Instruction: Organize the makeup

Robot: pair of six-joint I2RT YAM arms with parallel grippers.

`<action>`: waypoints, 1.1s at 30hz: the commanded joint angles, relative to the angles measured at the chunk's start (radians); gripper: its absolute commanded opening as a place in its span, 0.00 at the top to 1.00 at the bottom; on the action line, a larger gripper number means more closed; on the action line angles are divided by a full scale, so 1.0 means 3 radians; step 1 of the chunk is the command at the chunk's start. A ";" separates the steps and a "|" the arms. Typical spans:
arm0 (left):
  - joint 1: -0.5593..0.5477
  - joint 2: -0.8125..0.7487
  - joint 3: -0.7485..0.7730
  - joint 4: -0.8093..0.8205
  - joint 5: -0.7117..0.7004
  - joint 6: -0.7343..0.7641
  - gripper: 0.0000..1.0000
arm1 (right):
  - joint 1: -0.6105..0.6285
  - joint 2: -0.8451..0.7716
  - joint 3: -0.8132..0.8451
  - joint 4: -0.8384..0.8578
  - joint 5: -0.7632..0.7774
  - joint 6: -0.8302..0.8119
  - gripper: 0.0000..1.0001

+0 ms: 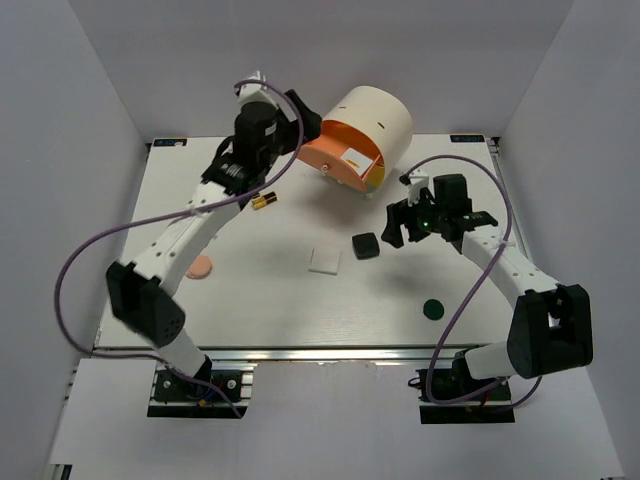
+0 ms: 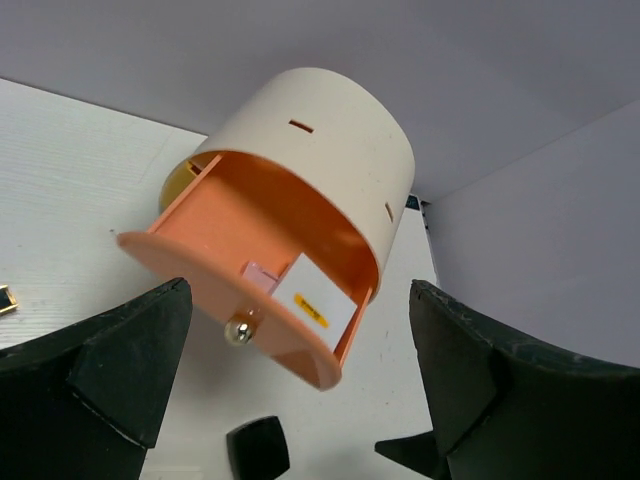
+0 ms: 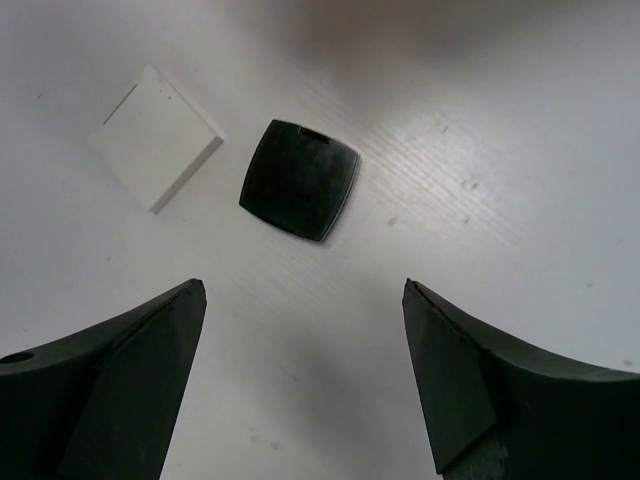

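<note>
The cream cylinder point(image 1: 375, 118) lies at the back with its orange drawer point(image 1: 340, 160) pulled open. A white palette point(image 2: 313, 300) and a pink square point(image 2: 261, 276) lie in the drawer. My left gripper point(image 1: 306, 122) is open and empty just left of the drawer, and it shows in the left wrist view point(image 2: 300, 300). My right gripper point(image 1: 397, 226) is open and empty, just right of the black compact point(image 1: 366, 245), which also shows in the right wrist view point(image 3: 300, 180). A white palette point(image 1: 324, 260) lies beside the compact. Lipstick tubes point(image 1: 263, 201), a peach round piece point(image 1: 201, 267) and a dark green disc point(image 1: 432, 309) lie on the table.
The drawer has a metal knob point(image 2: 240, 328) on its front. Yellow shows behind the orange drawer point(image 2: 180, 180). White walls close the table on the left, back and right. Purple cables loop beside both arms.
</note>
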 commanded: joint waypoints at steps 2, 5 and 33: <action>0.0074 -0.0744 -0.0800 0.0151 0.0039 0.0058 0.02 | 0.0294 -0.0023 -0.0100 0.0110 0.0447 0.0556 0.14; 0.0085 -0.1168 -0.1475 0.0161 -0.0048 -0.0090 0.02 | 0.0586 0.0074 -0.0157 0.0279 0.0806 0.0924 0.11; 0.0090 -0.1931 -0.2996 -0.0039 -0.0177 -0.0704 0.02 | 0.1098 0.1450 0.0180 0.0806 0.1962 0.1149 0.23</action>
